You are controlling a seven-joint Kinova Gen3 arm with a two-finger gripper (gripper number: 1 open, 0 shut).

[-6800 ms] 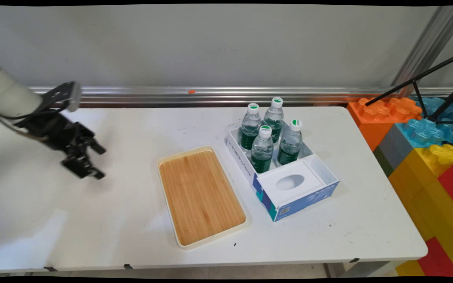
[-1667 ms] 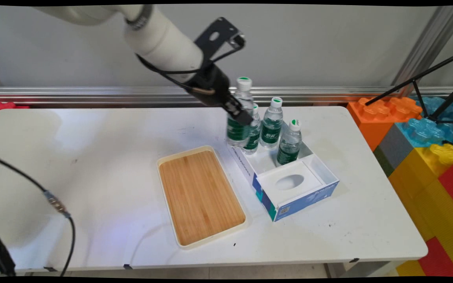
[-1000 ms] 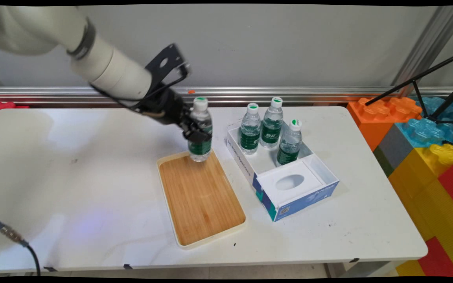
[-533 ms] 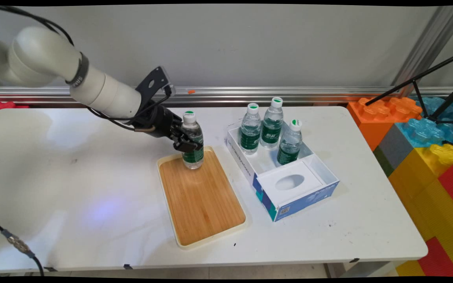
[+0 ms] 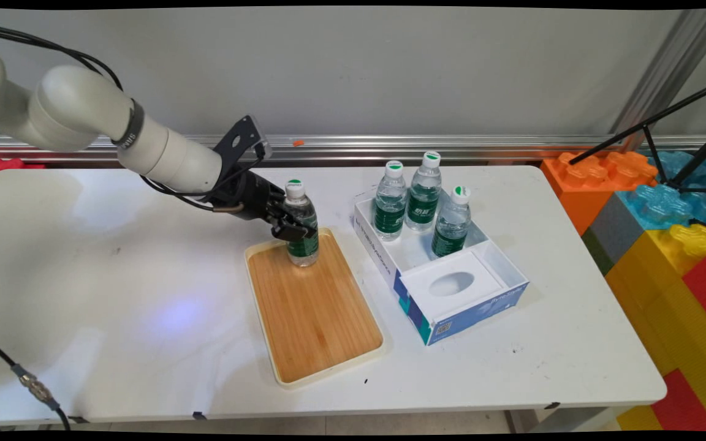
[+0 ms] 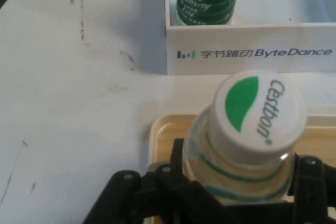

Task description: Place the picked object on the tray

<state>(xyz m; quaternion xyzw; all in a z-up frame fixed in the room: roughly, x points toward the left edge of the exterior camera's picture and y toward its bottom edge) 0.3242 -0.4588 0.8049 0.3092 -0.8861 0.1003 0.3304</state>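
A water bottle (image 5: 301, 229) with a green label is clasped about its middle by the gripper (image 5: 292, 228), the fingers closed against its sides. The bottle is held upright with its base on the far end of the wooden tray (image 5: 322, 318). At three o'clock from the tray, a white and blue box (image 5: 451, 303) is seen, with three more bottles (image 5: 421, 199) standing in it.

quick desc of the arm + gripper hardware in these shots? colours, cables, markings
White arm of rounded tubular links, with a dark band carrying white lettering near the wrist. Black cables loop along it. A black perforated bracket sits at the wrist. The gripper is all black, with a bolted linkage and two jaws.
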